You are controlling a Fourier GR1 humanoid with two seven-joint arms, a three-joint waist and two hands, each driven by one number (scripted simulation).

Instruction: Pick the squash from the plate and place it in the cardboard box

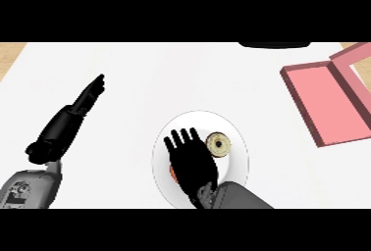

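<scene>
A white plate (235,162) lies at the counter's front middle. My right hand (190,159) hovers over its left half, fingers straight and spread, pointing away from me. A round yellowish piece with a dark centre (218,144), likely the squash's cut end, shows just right of the fingers. A sliver of orange-red (172,172) peeks out from under the hand's left edge; the rest there is hidden. The pink open box (326,105) sits at the right, its lid raised toward the far right. My left hand (92,91) rests at the left, fingers straight, pointing up the counter.
A dark object (274,45) is partly visible at the counter's far edge, upper right. Wooden floor (11,56) shows beyond the counter's left edge. White counter surface (181,78) stretches between the plate and the box.
</scene>
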